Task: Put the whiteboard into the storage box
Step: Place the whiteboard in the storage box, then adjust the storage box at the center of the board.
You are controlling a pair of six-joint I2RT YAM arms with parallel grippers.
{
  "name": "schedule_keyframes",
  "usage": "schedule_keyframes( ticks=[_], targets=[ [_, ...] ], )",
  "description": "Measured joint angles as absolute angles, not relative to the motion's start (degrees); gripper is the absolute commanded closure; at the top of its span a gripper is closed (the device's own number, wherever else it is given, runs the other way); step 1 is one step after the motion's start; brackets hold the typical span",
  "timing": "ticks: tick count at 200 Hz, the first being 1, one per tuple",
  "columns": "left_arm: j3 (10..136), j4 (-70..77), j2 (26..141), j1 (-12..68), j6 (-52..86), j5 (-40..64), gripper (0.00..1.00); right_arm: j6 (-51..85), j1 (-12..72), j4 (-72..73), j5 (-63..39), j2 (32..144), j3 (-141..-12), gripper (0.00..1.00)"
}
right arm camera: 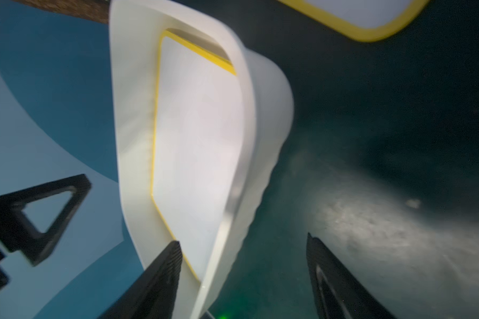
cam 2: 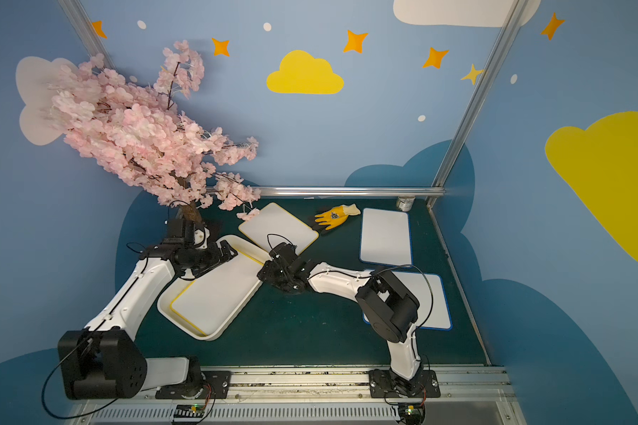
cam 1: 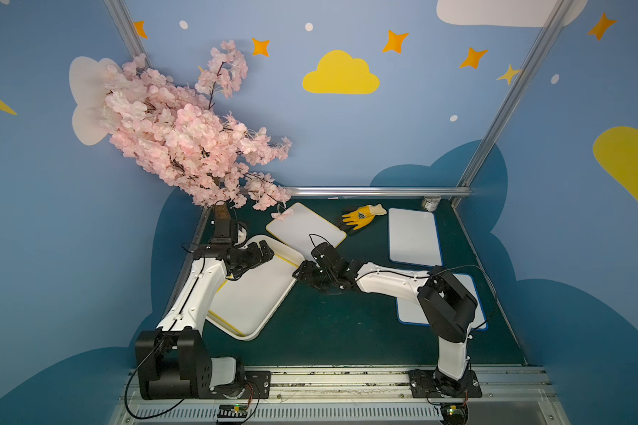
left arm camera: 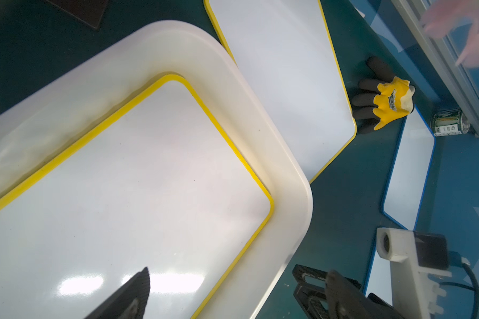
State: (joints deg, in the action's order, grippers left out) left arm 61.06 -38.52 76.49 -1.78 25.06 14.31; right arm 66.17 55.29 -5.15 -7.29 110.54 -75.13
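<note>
Since yellow-edged whiteboard already lies inside storage box, I judge placing done, so right claw stands empty, jaws wide apart astride box rim, one finger over board, other over tabletop. My left claw: fully open, empty, above box's far end. Box holds that single board. Beyond right claw, second yellow-edged board; back by its arm, two blue-edged boards.

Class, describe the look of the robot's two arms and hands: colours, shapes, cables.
The left arm and right arm have white shells, boxy black joints and loose black cables. The left hand and right hand are black, with tapered fingers.
</note>
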Motion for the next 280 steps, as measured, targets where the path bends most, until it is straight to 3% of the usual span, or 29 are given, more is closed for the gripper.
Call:
schedule_keyframes(
  ticks=[87,136,194,227,254,280],
  targets=[
    [61.06,-38.50,76.38,-1.96,25.30,13.96,0.01,54.43,52.66,-13.06,-3.57,115.20,-85.65,0.42],
    [61.06,-38.50,76.38,-3.01,25.47,14.00,0.01,51.42,54.43,-16.78,-2.24,122.56,-93.67,0.70],
    [61.06,-38.39,76.38,-4.99,25.80,14.37,0.01,50.57,55.55,-20.43,-0.10,125.67,-99.57,0.79],
    [61.06,-38.09,76.38,-5.26,25.93,14.41,0.01,49.56,55.75,-21.28,-0.03,125.69,-99.88,0.67],
    [60.95,-38.00,76.34,-5.26,25.93,14.52,0.01,47.27,55.94,-19.40,-0.05,124.86,-97.82,0.45],
    [60.29,-37.63,75.94,-5.19,26.00,14.59,0.01,45.19,55.40,-15.55,-0.25,119.68,-89.34,0.33]
  ],
)
